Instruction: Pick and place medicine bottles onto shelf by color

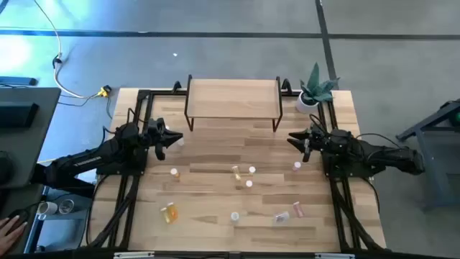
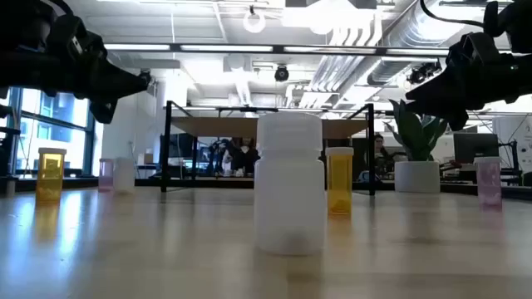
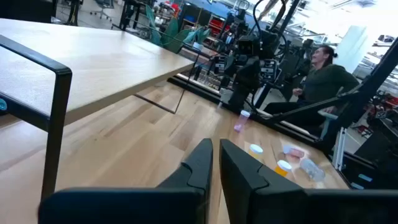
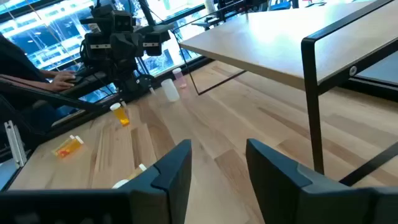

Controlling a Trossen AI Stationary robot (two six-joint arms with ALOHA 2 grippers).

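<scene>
The shelf [image 1: 232,97] stands at the table's far middle; no bottle shows on its top board. Several medicine bottles stand or lie on the table nearer than it: a white one [image 1: 174,172], a yellow one [image 1: 236,171], white ones [image 1: 251,170] [image 1: 249,184], a pink one [image 1: 296,167], an orange one lying [image 1: 169,212], and a pink one lying [image 1: 297,209]. My left gripper [image 1: 178,137] hovers shut and empty left of the shelf's near edge. My right gripper [image 1: 290,138] hovers open and empty to the shelf's right; its fingers [image 4: 180,165] stand apart.
A potted plant [image 1: 314,90] stands at the table's far right corner beside the shelf. In the low view a white bottle [image 2: 288,183] stands close to the camera. A person's hand [image 1: 8,232] shows off the table's left. A person [image 3: 323,74] sits beyond the table.
</scene>
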